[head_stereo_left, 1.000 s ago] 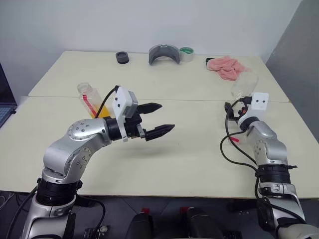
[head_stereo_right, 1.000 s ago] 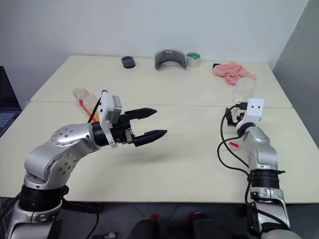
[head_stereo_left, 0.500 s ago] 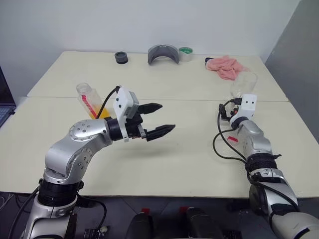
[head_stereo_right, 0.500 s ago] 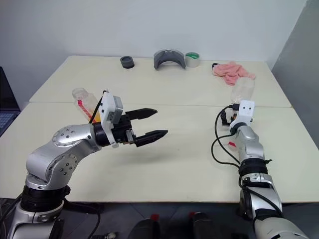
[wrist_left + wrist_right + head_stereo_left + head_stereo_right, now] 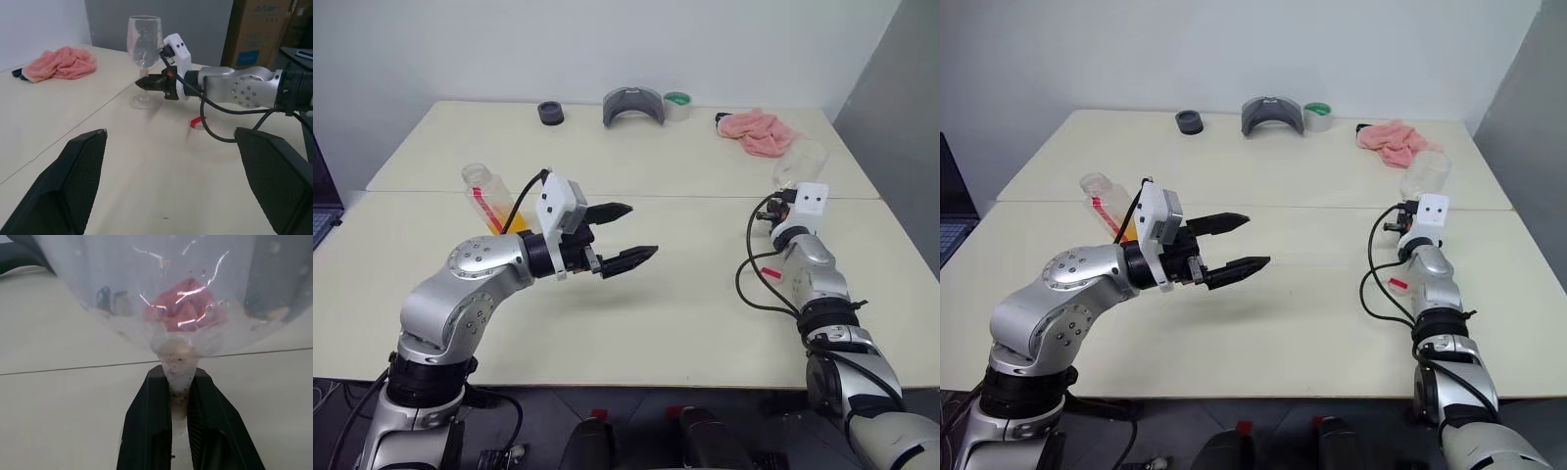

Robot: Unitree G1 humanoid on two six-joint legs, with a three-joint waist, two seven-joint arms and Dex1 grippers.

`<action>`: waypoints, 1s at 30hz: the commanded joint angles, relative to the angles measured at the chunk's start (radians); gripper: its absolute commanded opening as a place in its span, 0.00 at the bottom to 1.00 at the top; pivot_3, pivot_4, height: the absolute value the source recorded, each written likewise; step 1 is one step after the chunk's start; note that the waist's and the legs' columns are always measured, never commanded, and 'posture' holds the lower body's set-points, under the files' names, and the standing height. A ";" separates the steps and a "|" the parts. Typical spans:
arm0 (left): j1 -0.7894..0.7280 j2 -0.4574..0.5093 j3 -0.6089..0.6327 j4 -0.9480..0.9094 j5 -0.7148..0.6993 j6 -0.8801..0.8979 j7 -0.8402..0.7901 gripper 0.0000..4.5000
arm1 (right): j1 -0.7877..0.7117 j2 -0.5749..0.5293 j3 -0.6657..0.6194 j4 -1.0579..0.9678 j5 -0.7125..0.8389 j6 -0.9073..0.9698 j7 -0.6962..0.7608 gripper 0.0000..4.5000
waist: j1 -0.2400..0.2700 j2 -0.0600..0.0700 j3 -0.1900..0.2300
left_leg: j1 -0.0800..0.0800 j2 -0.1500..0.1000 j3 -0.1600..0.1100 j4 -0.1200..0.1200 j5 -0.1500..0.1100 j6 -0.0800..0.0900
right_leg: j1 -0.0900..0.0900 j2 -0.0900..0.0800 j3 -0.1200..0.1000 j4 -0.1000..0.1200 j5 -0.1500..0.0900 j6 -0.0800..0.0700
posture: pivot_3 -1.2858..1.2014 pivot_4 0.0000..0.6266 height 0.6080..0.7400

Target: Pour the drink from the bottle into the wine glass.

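The wine glass (image 5: 144,39) stands empty on the right side of the table. My right gripper (image 5: 143,83) is shut on its stem (image 5: 178,382), just under the bowl, with one black finger on each side. The bottle (image 5: 487,196) is on the left part of the table, with orange drink (image 5: 516,220) in its lower half, partly hidden behind my left forearm. Past the bottle, my left gripper (image 5: 641,230) hovers above the table toward its middle. It is open, holds nothing and points toward the glass.
A pink cloth (image 5: 759,130) lies at the back right. A grey curved piece (image 5: 633,105), a tape roll (image 5: 678,105) and a black round item (image 5: 549,113) line the far edge. A small red tag (image 5: 197,122) lies near the glass. A seam (image 5: 685,197) crosses the table.
My right gripper has reached slightly forward and closed on the wine glass stem. The left arm and the bottle have not moved.
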 commanded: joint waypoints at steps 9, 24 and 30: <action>0.508 0.039 0.399 -0.254 -0.046 0.033 0.141 1.00 | -0.009 0.159 0.290 -0.364 0.054 0.167 0.490 0.03 | -0.022 0.001 0.001 | 0.002 0.006 -0.004 -0.009 0.000 0.000 | -0.003 -0.001 -0.001 0.001 -0.003 -0.005 | 0.52 0.24 1.00; 0.881 -0.172 0.472 -0.499 -0.022 -0.082 0.328 1.00 | -0.067 0.270 0.388 -0.085 -0.076 0.015 0.545 0.03 | 0.000 -0.004 0.001 | 0.003 0.000 -0.006 -0.010 -0.001 -0.002 | 0.001 -0.010 -0.004 -0.001 -0.006 -0.006 | 0.52 0.24 1.00; 0.914 -0.164 0.469 -0.440 0.030 -0.178 0.273 1.00 | -0.096 0.289 0.373 0.020 -0.101 -0.029 0.537 0.03 | -0.017 -0.004 0.001 | 0.003 0.001 -0.007 -0.011 -0.001 -0.002 | 0.001 -0.009 -0.004 0.000 -0.006 -0.008 | 0.52 0.24 1.00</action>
